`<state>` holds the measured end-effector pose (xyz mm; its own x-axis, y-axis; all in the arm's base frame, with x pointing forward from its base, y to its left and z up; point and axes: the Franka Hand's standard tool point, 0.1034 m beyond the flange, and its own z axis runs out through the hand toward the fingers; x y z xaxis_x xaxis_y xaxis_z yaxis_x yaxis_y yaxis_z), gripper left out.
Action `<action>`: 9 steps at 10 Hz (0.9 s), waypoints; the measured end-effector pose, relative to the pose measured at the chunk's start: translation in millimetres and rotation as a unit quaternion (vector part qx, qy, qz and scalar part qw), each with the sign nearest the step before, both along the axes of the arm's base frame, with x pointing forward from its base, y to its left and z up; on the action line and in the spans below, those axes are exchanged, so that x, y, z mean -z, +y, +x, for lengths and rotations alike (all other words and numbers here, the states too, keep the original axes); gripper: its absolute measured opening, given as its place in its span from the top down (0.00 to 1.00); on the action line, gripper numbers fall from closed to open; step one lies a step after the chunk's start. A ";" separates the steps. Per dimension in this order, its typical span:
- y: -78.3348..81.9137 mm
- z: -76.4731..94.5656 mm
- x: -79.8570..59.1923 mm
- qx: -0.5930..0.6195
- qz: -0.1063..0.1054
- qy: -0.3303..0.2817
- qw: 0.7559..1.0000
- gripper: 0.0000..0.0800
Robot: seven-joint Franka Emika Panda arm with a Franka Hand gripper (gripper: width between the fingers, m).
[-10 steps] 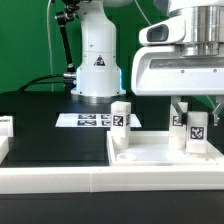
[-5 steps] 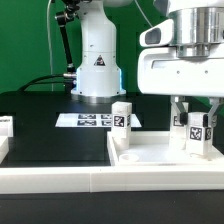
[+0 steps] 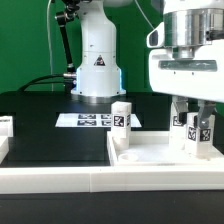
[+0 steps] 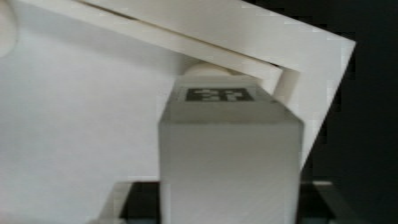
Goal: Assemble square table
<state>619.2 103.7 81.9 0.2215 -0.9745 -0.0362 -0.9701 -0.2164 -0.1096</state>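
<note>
1. Gripper (image 3: 196,118): the fingers are set narrow and clamp the flanks of the upright table leg (image 3: 200,138).
2. Leg location: lower right of the exterior frame, upright on the square tabletop (image 3: 150,156).
3. Change over the last second: the wrist housing has shifted toward the frame's right, and the leg's tag sits slightly further left.
4. Second leg (image 3: 121,115), frame centre: unchanged.

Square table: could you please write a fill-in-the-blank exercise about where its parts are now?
1. The gripper is shut on the held leg, which stands ___, not tilted.
2. The free leg stands on the tabletop near the exterior view's ___.
3. The marker board lies flat on the ___ table surface.
Missing words: upright; centre; black.
</note>
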 end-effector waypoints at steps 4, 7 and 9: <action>-1.5 -0.4 0.8 0.118 0.014 0.007 0.993 0.64; -1.5 -0.5 0.9 0.129 0.016 0.008 0.991 0.52; 2.6 -1.0 1.4 0.112 0.014 0.007 0.994 0.33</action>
